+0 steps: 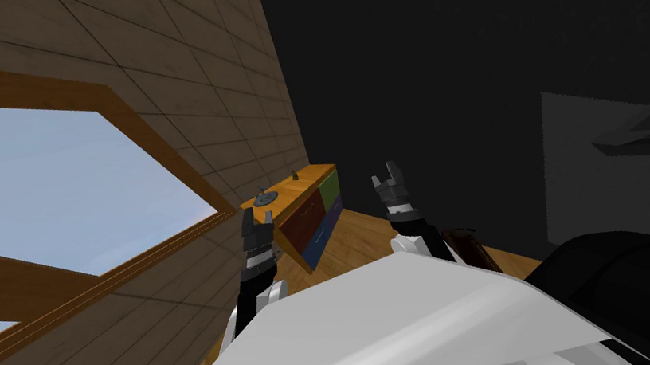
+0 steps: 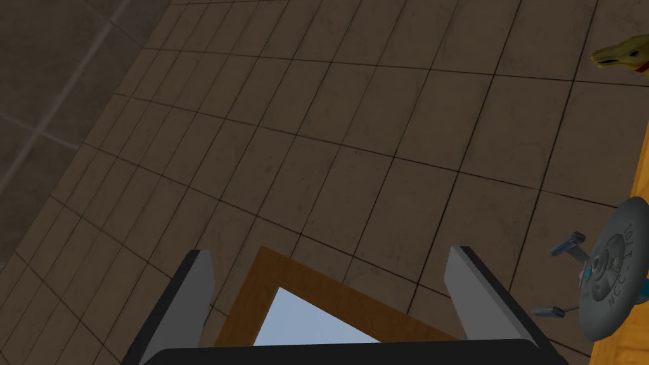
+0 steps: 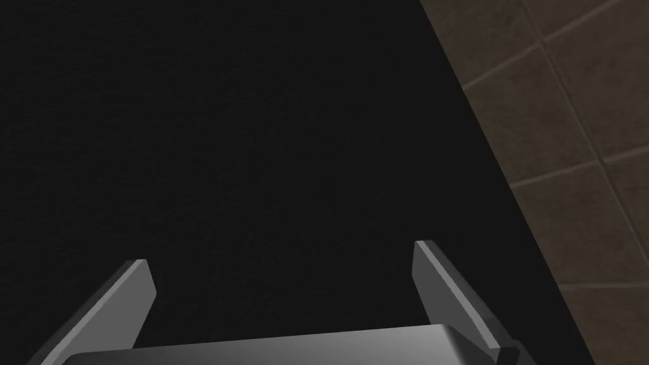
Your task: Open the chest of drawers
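**Approach stage: both tools short of the chest of drawers**

The chest of drawers (image 1: 309,211) stands against the tiled wall (image 1: 181,93) on the wooden floor (image 1: 359,235), ahead of both arms. Its top is orange, and its drawer fronts (image 1: 299,232) are red-brown, green and blue. All of them look flush and closed. The handles are too small to make out.

The left tool (image 1: 249,224) hangs near the chest's closest corner. Its fingers are spread wide with nothing between them, and it points at the wall above the chest rather than at a drawer. The right tool (image 1: 387,175) is well apart from the chest on the side away from the wall. It is equally spread and empty, and faces a black area (image 1: 496,46).

You appear to be at the reaching step, with no contact made. The next move probably calls for closing on the chest, then turning one tool down to a drawer front and lining it up with a handle.

On the chest's top sit a saucer-shaped model (image 2: 615,279) and, further along, a small yellow-green figure (image 2: 618,54). Keep the tool below both. The wall and its window (image 1: 34,187) probably leave little room to swing the left arm on that side of the chest.
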Robot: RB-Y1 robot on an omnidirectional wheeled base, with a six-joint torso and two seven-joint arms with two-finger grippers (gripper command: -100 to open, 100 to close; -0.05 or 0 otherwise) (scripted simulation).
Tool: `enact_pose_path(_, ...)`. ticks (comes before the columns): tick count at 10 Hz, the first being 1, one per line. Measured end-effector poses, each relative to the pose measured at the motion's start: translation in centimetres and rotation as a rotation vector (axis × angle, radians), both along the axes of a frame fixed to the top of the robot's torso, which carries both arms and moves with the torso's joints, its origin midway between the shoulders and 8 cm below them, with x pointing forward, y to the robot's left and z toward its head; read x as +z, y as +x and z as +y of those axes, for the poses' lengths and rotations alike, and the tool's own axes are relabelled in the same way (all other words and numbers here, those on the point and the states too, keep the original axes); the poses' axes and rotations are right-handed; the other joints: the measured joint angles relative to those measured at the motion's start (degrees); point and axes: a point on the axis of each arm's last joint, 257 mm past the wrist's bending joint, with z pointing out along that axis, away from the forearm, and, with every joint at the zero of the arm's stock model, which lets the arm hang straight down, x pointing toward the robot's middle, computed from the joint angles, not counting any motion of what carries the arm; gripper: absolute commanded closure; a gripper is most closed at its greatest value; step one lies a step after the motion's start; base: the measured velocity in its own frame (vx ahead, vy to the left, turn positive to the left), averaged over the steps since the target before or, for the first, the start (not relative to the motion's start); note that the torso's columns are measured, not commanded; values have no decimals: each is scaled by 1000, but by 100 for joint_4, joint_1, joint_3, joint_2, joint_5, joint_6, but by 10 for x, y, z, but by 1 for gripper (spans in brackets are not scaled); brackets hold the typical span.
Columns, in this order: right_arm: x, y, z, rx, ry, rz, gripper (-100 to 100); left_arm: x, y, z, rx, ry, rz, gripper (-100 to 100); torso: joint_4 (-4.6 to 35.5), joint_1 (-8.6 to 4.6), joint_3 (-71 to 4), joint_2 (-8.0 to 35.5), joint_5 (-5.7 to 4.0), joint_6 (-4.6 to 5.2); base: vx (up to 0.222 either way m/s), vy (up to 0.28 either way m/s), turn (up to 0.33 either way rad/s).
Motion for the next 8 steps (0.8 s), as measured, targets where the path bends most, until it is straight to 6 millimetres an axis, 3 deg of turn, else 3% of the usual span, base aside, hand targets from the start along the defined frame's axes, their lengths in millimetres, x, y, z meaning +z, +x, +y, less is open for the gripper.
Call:
enact_pose_path(2, 0, 0, 0, 0, 0, 0, 0, 0, 0, 0, 0, 0, 0, 0, 600, 0, -1200, 597, 0, 0, 0, 0, 0)
enact_pose_path(8, 0, 0, 0, 0, 0, 0, 0, 0, 0, 0, 0, 0, 0, 0, 3114, 0, -6227, 3116, 0, 0, 0, 0, 0)
